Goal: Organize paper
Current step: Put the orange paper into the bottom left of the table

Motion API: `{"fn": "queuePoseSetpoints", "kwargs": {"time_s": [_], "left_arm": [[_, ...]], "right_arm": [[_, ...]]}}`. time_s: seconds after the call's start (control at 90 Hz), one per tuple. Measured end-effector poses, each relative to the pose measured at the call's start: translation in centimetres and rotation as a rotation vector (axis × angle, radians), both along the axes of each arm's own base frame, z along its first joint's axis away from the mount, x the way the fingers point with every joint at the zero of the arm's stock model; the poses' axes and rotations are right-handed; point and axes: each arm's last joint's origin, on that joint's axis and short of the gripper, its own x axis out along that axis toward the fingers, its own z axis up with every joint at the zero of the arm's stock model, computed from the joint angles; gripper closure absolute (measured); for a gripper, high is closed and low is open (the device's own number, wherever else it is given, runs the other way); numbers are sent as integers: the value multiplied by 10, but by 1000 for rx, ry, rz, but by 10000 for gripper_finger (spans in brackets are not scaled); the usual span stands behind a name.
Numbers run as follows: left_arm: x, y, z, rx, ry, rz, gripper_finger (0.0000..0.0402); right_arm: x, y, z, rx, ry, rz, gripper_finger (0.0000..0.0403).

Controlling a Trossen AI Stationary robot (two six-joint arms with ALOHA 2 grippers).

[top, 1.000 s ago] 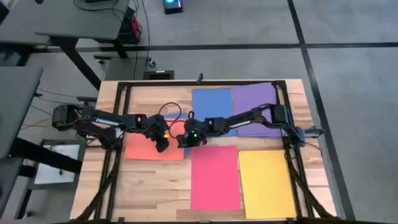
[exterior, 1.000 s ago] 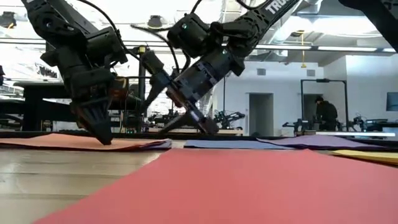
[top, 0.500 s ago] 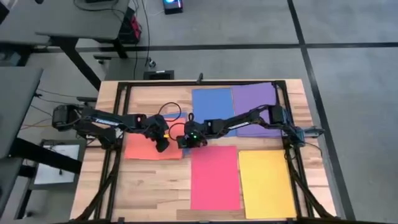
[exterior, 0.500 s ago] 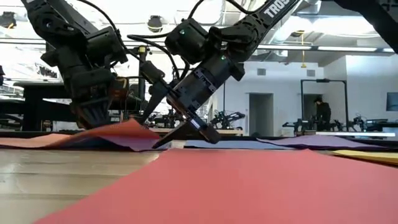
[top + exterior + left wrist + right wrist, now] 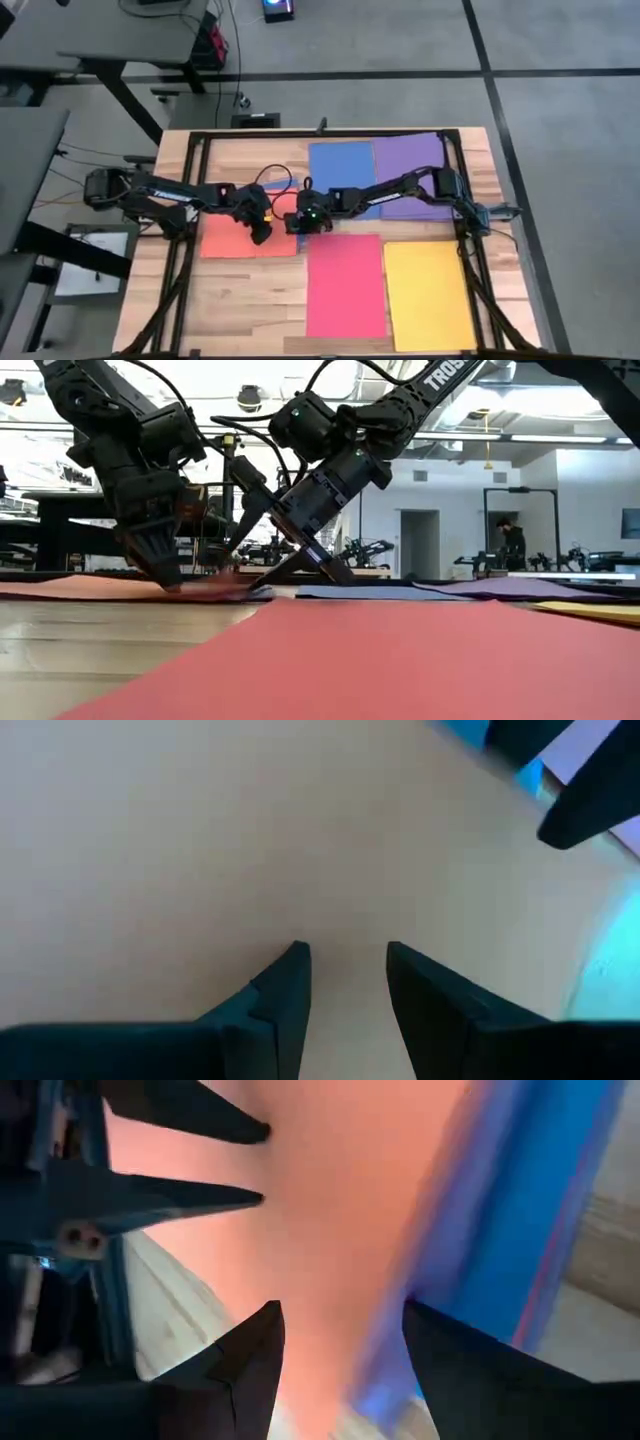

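A salmon-orange sheet of paper (image 5: 230, 241) lies at the table's left middle, on top of a blue sheet (image 5: 500, 1200) whose edge sticks out beside it. My left gripper (image 5: 260, 232) stands open on the salmon sheet's right part. My right gripper (image 5: 297, 225) is open at that sheet's right edge, slanting down from the right; the salmon paper (image 5: 330, 1210) shows between its fingers. Another blue sheet (image 5: 340, 165) and a purple sheet (image 5: 410, 170) lie at the far side. A pink-red sheet (image 5: 345, 285) and a yellow sheet (image 5: 428, 295) lie at the near side. My left gripper comes from above, pointing down, and its fingertips (image 5: 168, 582) rest on the salmon sheet's right part (image 5: 345, 920), which is raised and moving at its right edge. My right gripper's lower finger (image 5: 325, 565) reaches down to the table at the sheet's right edge; whether it touches the paper I cannot tell.
Black rails (image 5: 190, 200) run along the table's left and right sides and its far edge. Bare wood (image 5: 240, 300) shows at the near left. The pink-red sheet (image 5: 400, 660) fills the near foreground of the low view.
Half a second ago the salmon sheet's right edge stood up in a hump between the two grippers. It is still raised. Both grippers stay close to where they were.
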Motion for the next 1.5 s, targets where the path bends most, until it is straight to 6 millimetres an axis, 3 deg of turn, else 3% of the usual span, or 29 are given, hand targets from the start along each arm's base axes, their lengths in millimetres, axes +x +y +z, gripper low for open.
{"fn": "queuePoseSetpoints", "kwargs": {"time_s": [0.733,1.178,1.344,1.5], "left_arm": [[2,0,1,3,-26,0,283],[2,0,1,-4,-21,8,283],[2,0,1,-4,-26,10,283],[5,1,4,-16,-51,19,283]], "right_arm": [[3,3,1,-74,-28,-92,207],[10,5,3,18,-101,-98,208],[9,8,-1,25,-79,-100,237],[7,8,-3,-23,-55,-87,302]]}}
